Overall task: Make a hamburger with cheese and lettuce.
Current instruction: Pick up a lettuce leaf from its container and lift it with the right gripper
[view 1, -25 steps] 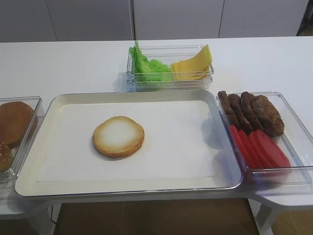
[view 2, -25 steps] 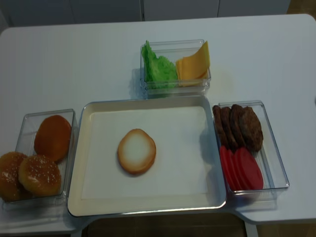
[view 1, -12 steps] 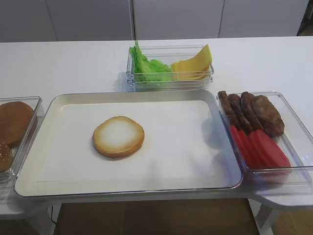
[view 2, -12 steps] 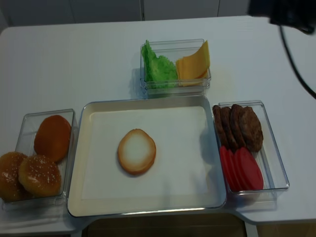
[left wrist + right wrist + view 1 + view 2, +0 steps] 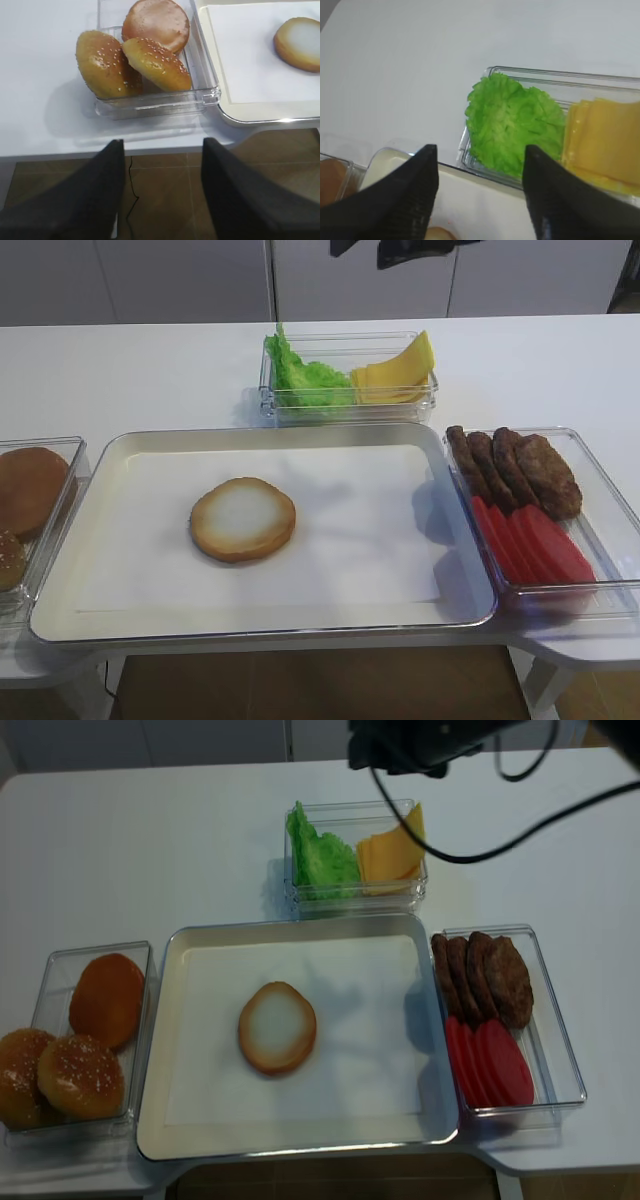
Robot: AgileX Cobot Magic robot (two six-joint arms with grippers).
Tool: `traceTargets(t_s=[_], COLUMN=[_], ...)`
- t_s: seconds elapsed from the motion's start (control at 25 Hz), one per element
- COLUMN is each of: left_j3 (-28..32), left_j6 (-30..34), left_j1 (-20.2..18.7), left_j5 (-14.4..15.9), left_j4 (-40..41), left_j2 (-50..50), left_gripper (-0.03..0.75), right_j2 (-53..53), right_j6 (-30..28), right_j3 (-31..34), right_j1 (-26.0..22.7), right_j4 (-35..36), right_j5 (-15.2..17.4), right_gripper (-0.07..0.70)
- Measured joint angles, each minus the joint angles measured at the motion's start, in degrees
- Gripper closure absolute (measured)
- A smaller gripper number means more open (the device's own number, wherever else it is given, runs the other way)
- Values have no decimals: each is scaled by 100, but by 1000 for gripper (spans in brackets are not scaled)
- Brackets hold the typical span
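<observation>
The right gripper has just swung in above the clear box behind the tray, jaws wide and empty, over the lettuce beside the cheese, the bottom bun waiting bare on the tray.

A white table fills most of the exterior views, its top smooth and evenly lit, with soft shadows. Behind it stands a wall of pale grey panels divided by vertical seams. Below the table's front edge lies a brown tiled floor with thin grout lines; a thin dark cable trails across it. A white table leg shows at lower right.
</observation>
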Motion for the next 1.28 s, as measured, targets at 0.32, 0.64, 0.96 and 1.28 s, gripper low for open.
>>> traceTargets(t_s=[0.32, 0.64, 0.96, 1.28], left_j3=[0, 0, 0, 0], left_j6=[0, 0, 0, 0], left_j1=[0, 0, 0, 0], left_j5=[0, 0, 0, 0], left_j4=[0, 0, 0, 0], left_j2=[0, 0, 0, 0], left_gripper=[346, 346, 346, 346], right_j2=[1539, 2278, 2459, 2499], right_j6=[0, -281, -329, -448], right_j3=[-1303, -1666, -1689, -1689], right_j1=[77, 86, 86, 86], right_j4=[401, 1154, 1202, 1262], right_j5=[-68, -154, -243, -251], right_gripper=[223, 223, 292, 442])
